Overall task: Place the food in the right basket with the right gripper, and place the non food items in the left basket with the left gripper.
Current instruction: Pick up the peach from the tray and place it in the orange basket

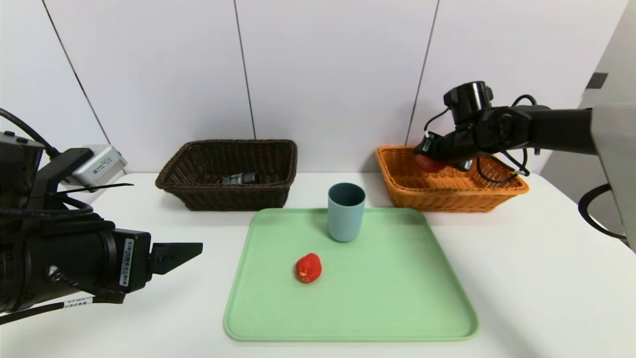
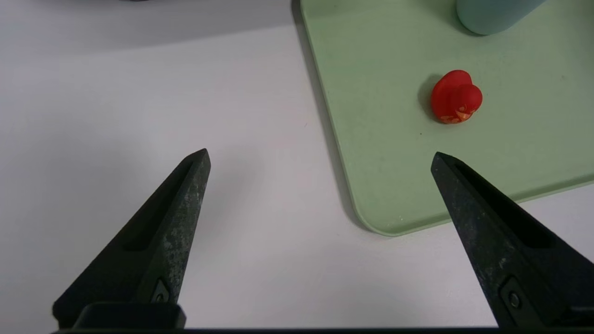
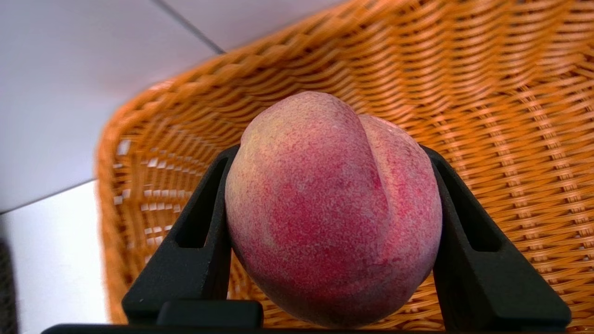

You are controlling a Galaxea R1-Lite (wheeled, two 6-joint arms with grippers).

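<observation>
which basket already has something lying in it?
The dark brown basket, on the left: a black tube lies on its floor. The orange basket shows nothing on its floor; the right gripper holds the peach above it.

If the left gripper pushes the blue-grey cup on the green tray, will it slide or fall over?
The blue-grey cup stands upright, tall and narrow, so a high push probably tips it. On its side, its round wall would likely roll.
</observation>
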